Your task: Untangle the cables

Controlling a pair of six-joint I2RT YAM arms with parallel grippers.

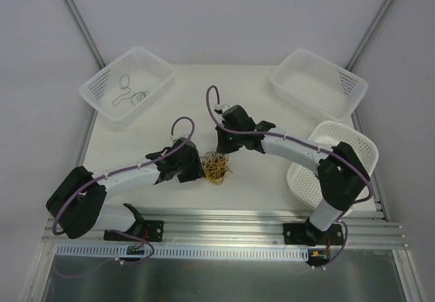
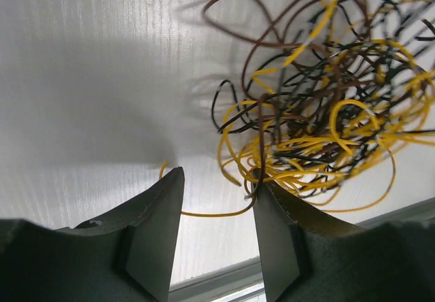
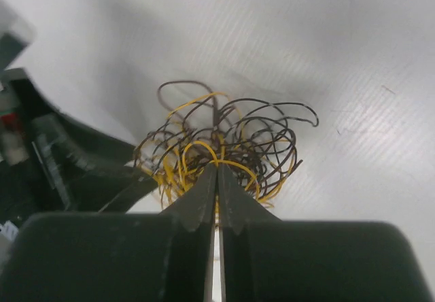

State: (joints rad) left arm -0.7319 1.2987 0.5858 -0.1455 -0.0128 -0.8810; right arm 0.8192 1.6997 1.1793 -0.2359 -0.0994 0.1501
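"Where were the cables (image 1: 216,166)?"
"Bunched on the table (image 1: 197,91) between my arms. Right gripper (image 3: 217,179) pinched shut on strands, left gripper (image 2: 216,200) open at the edge."
"Risk?"
"Pulling unanchored might have dragged the whole clump and tightened its knots."

Top view: bright, soft, even light. The white table (image 1: 197,98) around the cables (image 1: 216,166) looks nearly flat.
Top view shadows: only faint smudges, right under the cables and under my arms either side of them.
Left wrist light: dull grey to the left of the cables (image 2: 326,111), with a whiter band below-left of them.
Left wrist shadows: soft loop shadows lie up and left of the cables.
Left wrist focus: strands crisp. My left fingers (image 2: 153,234) are dark and a little soft.
Right wrist light: grey shade left of the cables (image 3: 221,149), brighter to their right.
Right wrist focus: my right fingers (image 3: 197,207) are almost black and blurred.
Wrist view texture: fine stripes run across the table.
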